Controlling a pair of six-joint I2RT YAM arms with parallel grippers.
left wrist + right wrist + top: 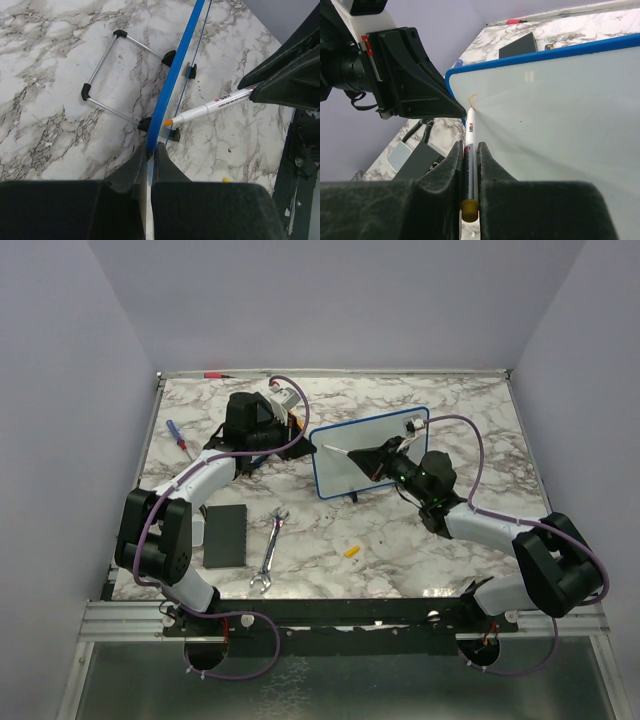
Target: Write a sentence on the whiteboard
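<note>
**Whiteboard (345, 462) upright mid-surface, gripped at its edge, marker at its face**

At the left of the marble surface (420, 540) lie a blue-handled screwdriver (176, 434), a flat black pad (226, 535) and a wrench (269, 550). The left pincer (151, 150) is clamped shut on the whiteboard's blue-framed left edge; the board stands on its black feet near the middle. A short orange-yellow squiggle, all that shows of the sentence (472, 98), sits by that edge. The right pincer (470, 147) is closed around a white marker (470, 132), tip right at the squiggle
</note>
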